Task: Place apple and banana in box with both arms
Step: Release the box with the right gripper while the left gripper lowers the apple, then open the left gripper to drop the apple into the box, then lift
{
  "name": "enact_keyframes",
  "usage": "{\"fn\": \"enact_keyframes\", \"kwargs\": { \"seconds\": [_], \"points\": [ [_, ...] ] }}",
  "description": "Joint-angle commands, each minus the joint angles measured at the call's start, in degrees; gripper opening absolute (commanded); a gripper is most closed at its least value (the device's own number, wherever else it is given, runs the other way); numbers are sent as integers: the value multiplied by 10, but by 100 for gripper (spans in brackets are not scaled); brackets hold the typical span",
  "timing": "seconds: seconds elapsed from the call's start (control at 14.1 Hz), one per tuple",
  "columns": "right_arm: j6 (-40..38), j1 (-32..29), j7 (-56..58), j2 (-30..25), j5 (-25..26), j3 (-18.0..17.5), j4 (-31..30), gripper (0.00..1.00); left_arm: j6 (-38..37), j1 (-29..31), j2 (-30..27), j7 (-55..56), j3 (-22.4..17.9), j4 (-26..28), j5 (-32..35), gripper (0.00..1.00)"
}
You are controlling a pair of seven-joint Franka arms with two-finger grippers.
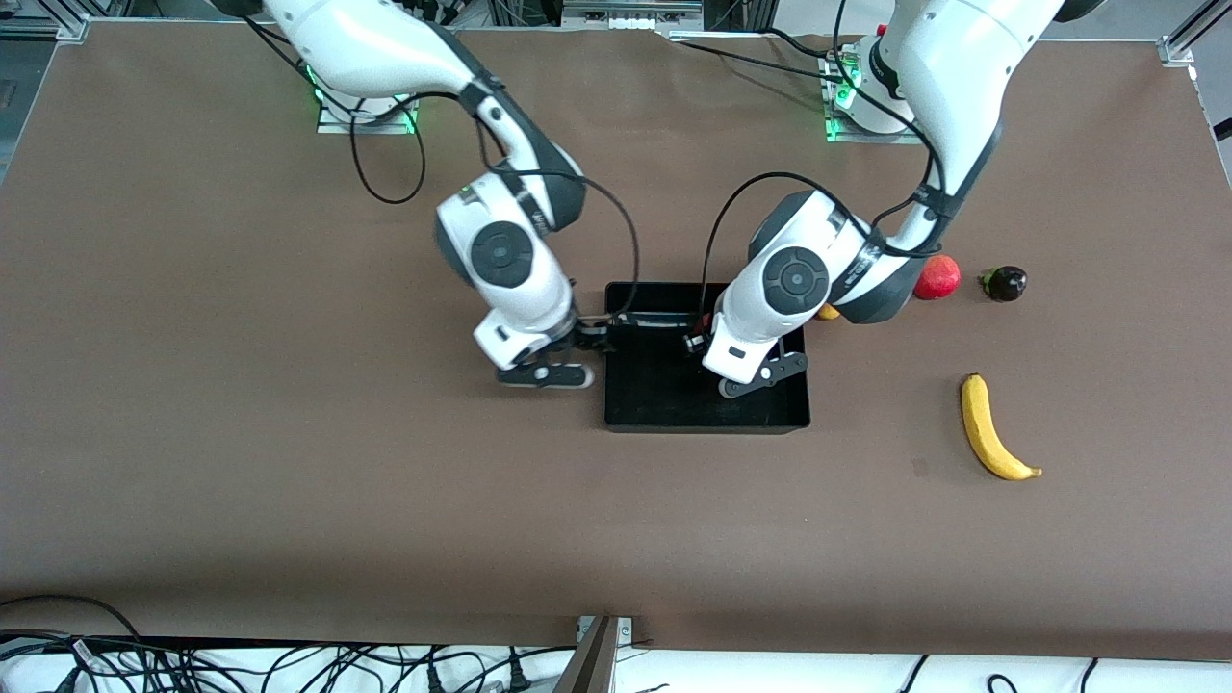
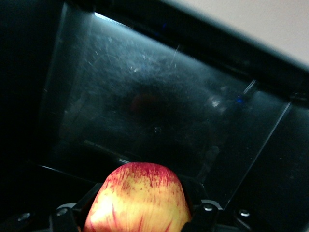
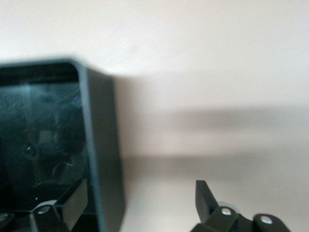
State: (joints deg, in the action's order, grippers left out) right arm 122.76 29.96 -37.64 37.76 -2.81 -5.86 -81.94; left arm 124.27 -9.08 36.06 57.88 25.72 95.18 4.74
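Left claw (image 2: pixel 137 220) over the box (image 1: pixel 664 409), pinching the apple (image 2: pixel 137 200) above its glossy floor, right claw (image 3: pixel 140 203) spread astride the box wall at the right arm's end, banana (image 1: pixel 991 430) on the worktop (image 1: pixel 289 462), well apart toward the left arm's end.

Apart from the brand lettering on the two white jointed robot arms, no text, label, brand, number or sign can be read in any of the views: none on the shallow black plastic box, the fruit or the brown tabletop.
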Motion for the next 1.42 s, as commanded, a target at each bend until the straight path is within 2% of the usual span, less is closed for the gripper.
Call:
{"fn": "enact_keyframes", "kwargs": {
  "seconds": [0.0, 0.14, 0.36, 0.71, 1.0, 1.14, 1.21, 1.28, 1.35],
  "points": [
    [-56, -39, 12, -51, -12, -8, -10, 100, 45, -7, 15, 69, 12, 12, 24, 0],
    [-86, -62, 14, -73, -12, -3, -10, 100, 63, -15, 24, 106, 15, 28, 67, 0],
    [-145, -101, 111, -111, -11, 14, -10, 100, 68, -22, 27, 115, 26, 51, 74, 0],
    [-253, -126, 277, -177, -8, 97, -9, 100, 72, -30, 44, 115, 42, 55, 86, 0],
    [-356, -130, 384, -238, -11, 194, -6, 100, 89, -31, 63, 115, 45, 59, 111, 0],
    [-399, -133, 434, -252, -11, 222, 19, 100, 103, -31, 74, 125, 45, 60, 133, 0],
    [-407, -138, 435, -252, -10, 218, 26, 100, 103, -30, 79, 124, 45, 60, 145, 13],
    [-406, -156, 440, -254, -11, 212, 24, 100, 103, -29, 80, 123, 45, 60, 151, 83],
    [-405, -184, 445, -257, -9, 188, 18, 100, 99, -29, 79, 124, 45, 59, 151, 100]
  ]
}}
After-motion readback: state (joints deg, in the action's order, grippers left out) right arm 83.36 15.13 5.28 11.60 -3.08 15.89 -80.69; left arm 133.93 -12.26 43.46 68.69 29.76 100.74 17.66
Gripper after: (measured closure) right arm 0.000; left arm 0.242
